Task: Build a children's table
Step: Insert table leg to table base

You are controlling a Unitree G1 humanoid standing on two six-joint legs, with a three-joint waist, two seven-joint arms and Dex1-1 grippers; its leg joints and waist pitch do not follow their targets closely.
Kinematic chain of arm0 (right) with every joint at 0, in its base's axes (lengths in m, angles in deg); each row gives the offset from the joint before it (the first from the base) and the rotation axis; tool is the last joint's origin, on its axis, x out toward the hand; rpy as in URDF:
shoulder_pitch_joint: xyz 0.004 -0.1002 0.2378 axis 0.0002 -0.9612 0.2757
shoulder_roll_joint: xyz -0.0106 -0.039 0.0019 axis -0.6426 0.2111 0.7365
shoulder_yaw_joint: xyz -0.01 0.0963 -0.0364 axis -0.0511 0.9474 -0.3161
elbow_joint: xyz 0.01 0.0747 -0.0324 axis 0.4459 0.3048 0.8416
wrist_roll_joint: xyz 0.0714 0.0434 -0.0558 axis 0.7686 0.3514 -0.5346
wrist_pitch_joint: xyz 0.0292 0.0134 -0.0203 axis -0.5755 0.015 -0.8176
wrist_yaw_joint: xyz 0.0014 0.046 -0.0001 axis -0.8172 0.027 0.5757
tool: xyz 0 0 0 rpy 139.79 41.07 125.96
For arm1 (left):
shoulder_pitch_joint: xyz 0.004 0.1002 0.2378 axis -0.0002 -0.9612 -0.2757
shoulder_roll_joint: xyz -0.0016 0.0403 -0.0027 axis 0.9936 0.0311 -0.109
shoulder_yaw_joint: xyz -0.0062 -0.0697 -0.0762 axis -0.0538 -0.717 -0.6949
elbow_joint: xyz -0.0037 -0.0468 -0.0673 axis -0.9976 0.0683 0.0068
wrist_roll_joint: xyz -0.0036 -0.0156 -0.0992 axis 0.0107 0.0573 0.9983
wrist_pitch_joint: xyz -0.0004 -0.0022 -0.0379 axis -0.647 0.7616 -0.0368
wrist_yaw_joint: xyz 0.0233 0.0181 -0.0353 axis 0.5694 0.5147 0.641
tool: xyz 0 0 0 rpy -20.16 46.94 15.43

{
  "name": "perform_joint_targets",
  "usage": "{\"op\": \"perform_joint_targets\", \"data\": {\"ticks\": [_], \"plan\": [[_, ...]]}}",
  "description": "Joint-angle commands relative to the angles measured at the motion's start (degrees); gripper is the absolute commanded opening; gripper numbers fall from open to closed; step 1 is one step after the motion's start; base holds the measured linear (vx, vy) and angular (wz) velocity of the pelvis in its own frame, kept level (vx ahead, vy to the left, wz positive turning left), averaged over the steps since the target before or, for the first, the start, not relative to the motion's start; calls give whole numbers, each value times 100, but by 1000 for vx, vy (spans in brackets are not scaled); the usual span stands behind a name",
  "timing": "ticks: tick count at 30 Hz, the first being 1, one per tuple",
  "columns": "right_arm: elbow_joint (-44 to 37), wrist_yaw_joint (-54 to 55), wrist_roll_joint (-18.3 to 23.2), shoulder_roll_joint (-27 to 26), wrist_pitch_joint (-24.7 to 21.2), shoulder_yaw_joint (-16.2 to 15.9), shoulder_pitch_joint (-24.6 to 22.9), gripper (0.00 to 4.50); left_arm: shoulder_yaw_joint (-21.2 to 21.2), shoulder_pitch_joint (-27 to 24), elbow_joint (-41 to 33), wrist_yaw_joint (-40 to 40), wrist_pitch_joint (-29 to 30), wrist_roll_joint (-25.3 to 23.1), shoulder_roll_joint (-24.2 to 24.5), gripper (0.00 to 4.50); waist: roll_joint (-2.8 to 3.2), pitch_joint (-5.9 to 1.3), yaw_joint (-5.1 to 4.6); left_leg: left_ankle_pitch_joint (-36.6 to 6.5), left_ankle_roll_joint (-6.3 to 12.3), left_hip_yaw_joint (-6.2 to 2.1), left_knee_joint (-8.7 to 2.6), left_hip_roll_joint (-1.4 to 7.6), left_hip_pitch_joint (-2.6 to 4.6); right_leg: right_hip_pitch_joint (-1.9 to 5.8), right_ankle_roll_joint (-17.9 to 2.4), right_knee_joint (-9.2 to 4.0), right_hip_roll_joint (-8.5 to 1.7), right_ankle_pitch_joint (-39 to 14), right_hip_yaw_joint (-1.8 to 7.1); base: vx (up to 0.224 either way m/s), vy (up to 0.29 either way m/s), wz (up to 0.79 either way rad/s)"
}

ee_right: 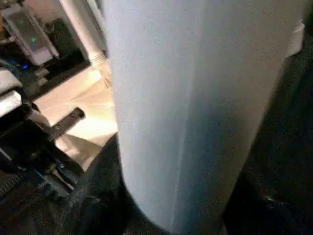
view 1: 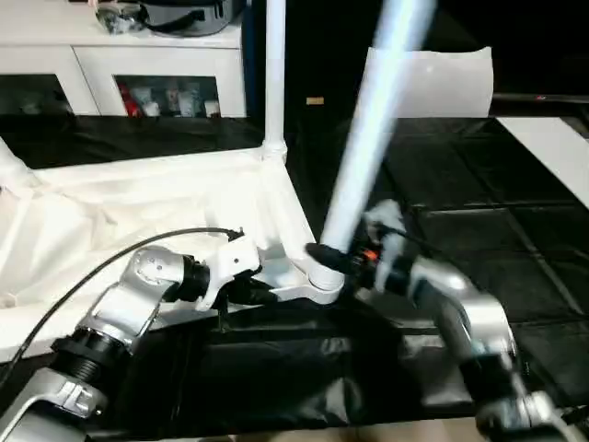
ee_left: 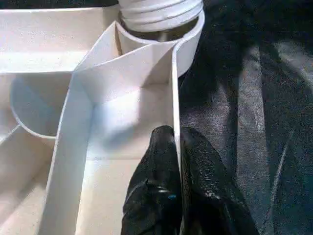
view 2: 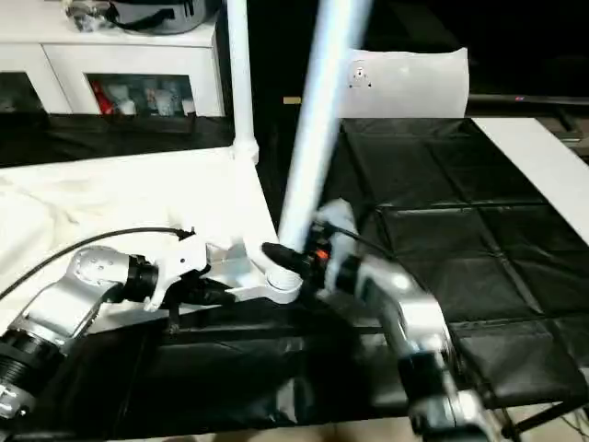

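Big black-covered desk [view 1: 515, 267] under everything, wrinkly plastic sheeting with a sheen. On it, upside down, the white table top [view 1: 110, 230], ribbed underside up, smooth hard plastic with thin walls and round corner sockets. Sits mostly out past the left gripper [ee_left: 177, 147], with its near edge right at the fingertips.

Left gripper clamped nearly shut on the table top's thin outer wall, one black finger each side of it, just short of the near corner socket [view 1: 324, 276]. Silver left forearm [view 1: 129, 313] coming in low from the side, wrist bent inward toward that corner, black cable looping off it.

Right gripper [view 1: 333, 260] about half open, wrapped round the base of a long tapered leg [view 1: 368, 129], holding it where it meets the near corner socket. Leg tilted, leaning away from the robot and toward its right, round and smooth, pale bluish white. Right forearm [view 1: 469, 318] angled up from below, wrist cocked toward the socket.

Second leg [view 1: 274, 74] already upright in the far corner socket, well beyond both grippers.

White cabinet [view 1: 138, 64] with shelves behind the desk.
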Motion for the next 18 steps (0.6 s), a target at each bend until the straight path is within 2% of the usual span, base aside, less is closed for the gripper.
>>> {"op": "perform_joint_targets", "data": {"ticks": [1, 2, 3, 6, 11, 12, 14, 15, 16, 17, 18], "plan": [[411, 146, -186, 66, -76, 0, -297, 195, -223, 88, 6, 123, -28, 219, -77, 0, 58, -270, -50, -1368, -20, 40, -414, 11, -23, 276, -868, -484, -346, -1787, 254, 0, 0, 0], [409, 193, -201, 32, 72, 23, -415, 195, -210, 118, 73, 119, -65, 172, -85, 0, 111, -261, -53, -1422, -16, 29, -424, 2, -29, 277, -837, -492, -349, -1918, 249, 0, 0, 0], [327, 211, -257, 45, 243, -16, -553, 195, -201, 146, 128, 108, -92, 134, -97, 0, 101, -252, -66, -1512, -3, 39, -423, 0, -16, 259, -767, -543, -344, -2100, 243, 0, 0, 0], [179, 175, -405, 121, 447, -132, -660, 195, -200, 172, 153, 107, -91, 109, -118, 0, 98, -254, -58, -1521, 37, 27, -429, -4, -16, 254, -649, -560, -353, -2390, 250, 0, 0, 0], [1, 103, -772, 315, 779, -406, -689, 195, -154, 199, 191, 79, -143, 28, -89, 0, 112, -261, -60, -1444, 52, 22, -438, 4, -31, 253, -655, -540, -338, -2203, 254, 0, 0, 0], [-55, 68, -915, 405, 880, -533, -671, 195, -124, 203, 200, 64, -173, -16, -62, 0, 81, -253, -57, -1433, 69, 28, -437, 5, -34, 250, -659, -536, -339, -2206, 258, 0, 0, 0], [-102, -10, -1126, 546, 1023, -735, -621, 195, -56, 208, 232, 29, -234, -110, -19, 0, 65, -246, -63, -1460, 83, 36, -437, 0, -35, 247, -614, -554, -337, -2307, 255, 0, 0, 0], [-103, -30, -1164, 571, 1046, -776, -611, 195, -45, 207, 234, 24, -243, -127, -13, 0, 79, -242, -63, -1494, 93, 37, -437, -1, -21, 233, -600, -562, -341, -2395, 263, 0, 0, 0], [-100, -136, -1357, 694, 1158, -988, -560, 195, 22, 199, 243, -5, -288, -211, 25, 0, 33, -240, -64, -1485, 113, 32, -440, 0, -37, 244, -560, -566, -347, -2478, 259, 0, 0, 0], [-99, -150, -1381, 709, 1172, -1016, -553, 195, 31, 197, 244, -9, -294, -222, 30, 0, 47, -241, -56, -1477, 109, 29, -439, 1, -31, 239, -545, -564, -347, -2506, 257, 0, 0, 0], [-88, -203, -1461, 759, 1217, -1113, -533, 195, 63, 189, 242, -24, -312, -258, 46, 0, 34, -239, -61, -1466, 133, 41, -433, -2, -30, 225, -525, -576, -345, -2520, 266, 0, 0, 0]]}}
